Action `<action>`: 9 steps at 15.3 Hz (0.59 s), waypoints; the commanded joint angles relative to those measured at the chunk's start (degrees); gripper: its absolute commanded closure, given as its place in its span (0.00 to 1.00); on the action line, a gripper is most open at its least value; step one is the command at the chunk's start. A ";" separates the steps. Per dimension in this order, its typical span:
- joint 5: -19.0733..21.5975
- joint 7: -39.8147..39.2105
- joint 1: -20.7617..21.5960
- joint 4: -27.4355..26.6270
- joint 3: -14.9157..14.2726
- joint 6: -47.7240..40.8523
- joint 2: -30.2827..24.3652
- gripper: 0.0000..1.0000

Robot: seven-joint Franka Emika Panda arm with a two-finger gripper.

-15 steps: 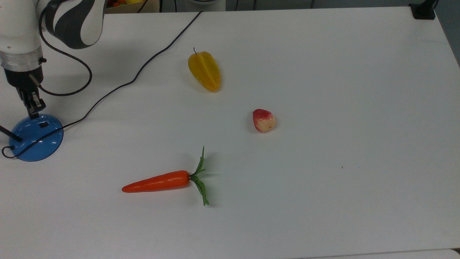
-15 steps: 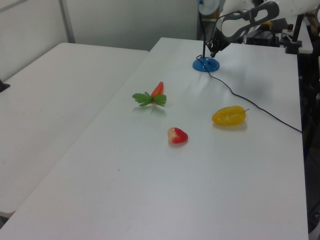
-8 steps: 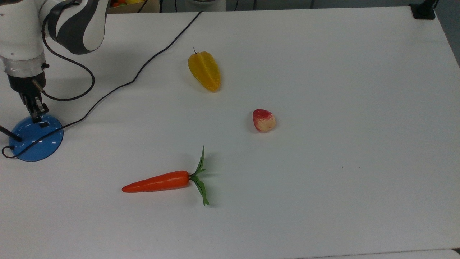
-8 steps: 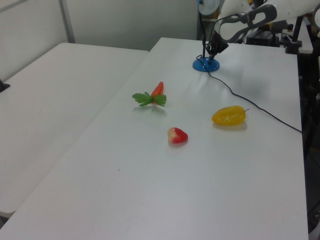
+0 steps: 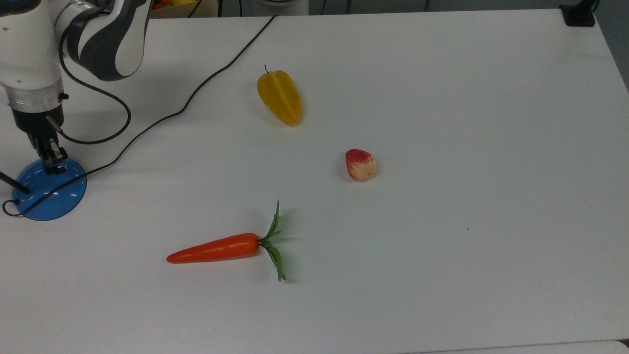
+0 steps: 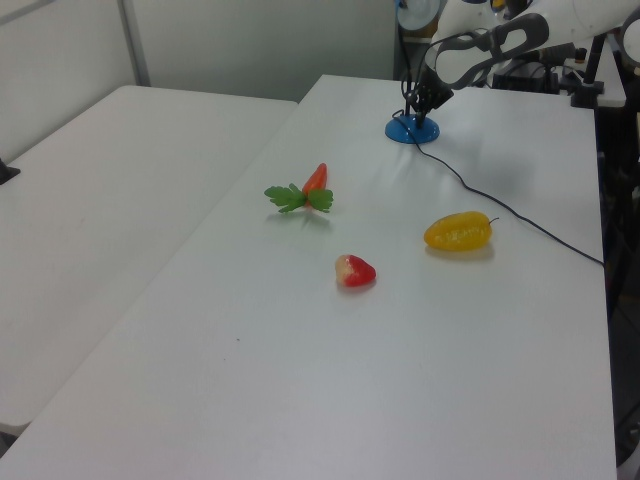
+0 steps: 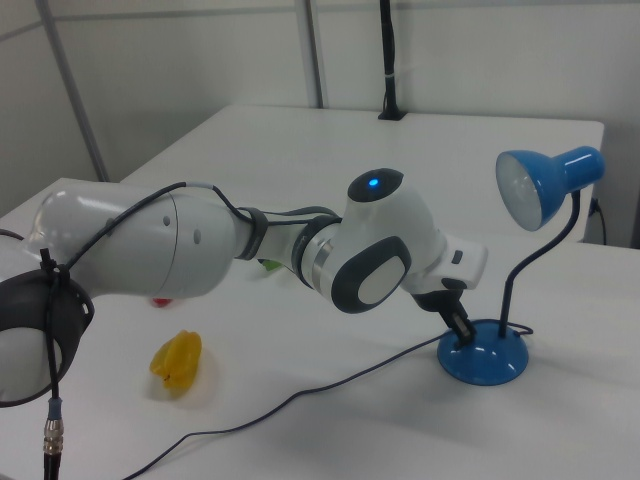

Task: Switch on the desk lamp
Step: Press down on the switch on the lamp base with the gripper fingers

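1. Counter (image 5: 442, 123): white, and it carries every item listed below.

2. Robot arm (image 7: 200, 250): white and grey, reaching in from the top view's far left. Its gripper (image 5: 51, 158) is lowered onto the far edge of the lamp base. The jaws are pressed together; they read as one dark tip.

3. Desk lamp (image 7: 484, 355): glossy blue domed base at the top view's left edge, its black cord (image 5: 196, 93) trailing to the far side. A thin black stem rises to a blue shade (image 7: 545, 185). The tip sits at the small dark switch (image 5: 58, 170) (contact looks likely but is not certain). The shade shows no glow in the right view, so the lamp is judged unlit: the approach is done, while the press, or its effect, is outstanding.

4. Carrot (image 5: 216, 249): orange with green leaves, near side, well apart from the lamp.

5. Yellow fruit (image 5: 280, 97): ridged, far centre.

6. Red-and-cream fruit (image 5: 360, 164): small, mid-counter.
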 commanded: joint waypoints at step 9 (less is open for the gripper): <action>-1.31 1.04 0.55 0.61 -0.23 3.35 1.04 1.00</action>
